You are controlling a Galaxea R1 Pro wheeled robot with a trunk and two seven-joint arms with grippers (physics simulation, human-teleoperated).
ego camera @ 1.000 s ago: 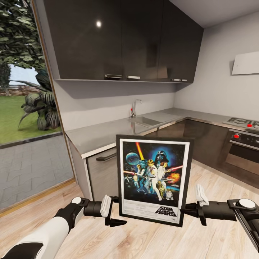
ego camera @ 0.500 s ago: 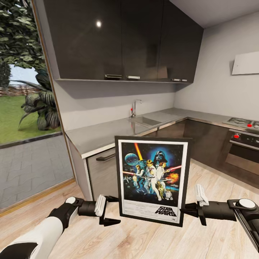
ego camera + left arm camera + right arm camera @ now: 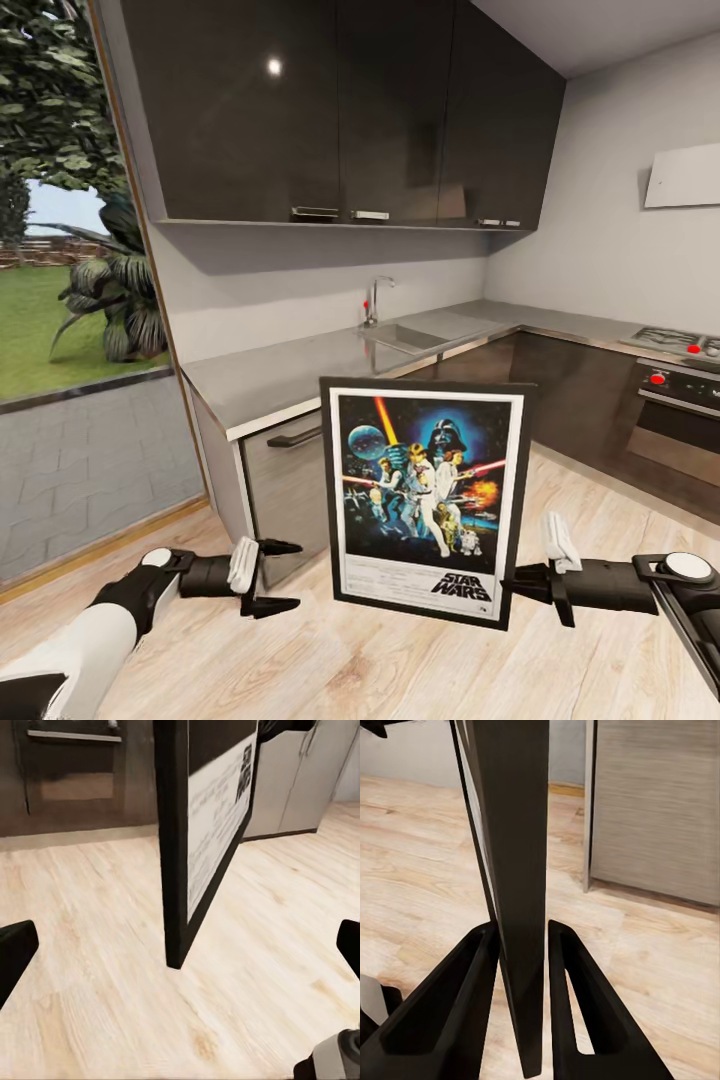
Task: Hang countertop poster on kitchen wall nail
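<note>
The Star Wars poster (image 3: 425,500) hangs upright in front of me above the wooden floor, its lower right edge pinched by my right gripper (image 3: 512,582). In the right wrist view the black frame edge (image 3: 517,892) sits squeezed between both fingers. My left gripper (image 3: 280,577) stands open to the left of the poster, clear of it; the left wrist view shows the poster's (image 3: 202,832) corner ahead between the spread fingertips. Behind the poster runs the grey kitchen countertop (image 3: 290,375) with sink and steel tap (image 3: 375,300). No wall nail is visible.
Dark glossy wall cabinets (image 3: 340,110) hang above the counter. An oven (image 3: 675,425) and hob (image 3: 675,342) stand at the right, with a white hood (image 3: 683,175) above. A glass opening onto a garden (image 3: 70,300) fills the left. Pale wooden floor (image 3: 380,670) lies below.
My left gripper has pulled away leftward from the poster's lower left edge, leaving a gap. The poster has stayed up in the right gripper, nearly unmoved.
</note>
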